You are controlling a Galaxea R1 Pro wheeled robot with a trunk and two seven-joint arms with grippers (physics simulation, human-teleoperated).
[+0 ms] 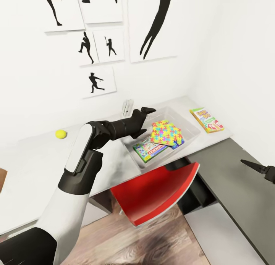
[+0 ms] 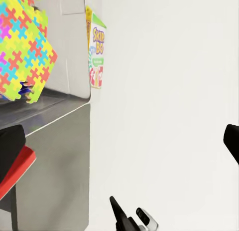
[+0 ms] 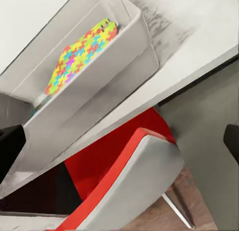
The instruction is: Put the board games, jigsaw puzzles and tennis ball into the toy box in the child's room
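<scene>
White walls hung with athlete silhouettes back a pale tabletop (image 1: 38,162). Your left gripper (image 1: 147,111) hovers at the toy box (image 1: 191,128) rim, jaws parted and empty. Inside the translucent box a bright jigsaw puzzle (image 1: 166,133) overlaps a flat board game (image 1: 147,149). The fuzzy yellow tennis ball (image 1: 60,134) sits well off behind your left arm, the nearer one. The Skip-Bo box (image 1: 206,119) lies beyond the box. Your right gripper (image 1: 261,168) is parted.
</scene>
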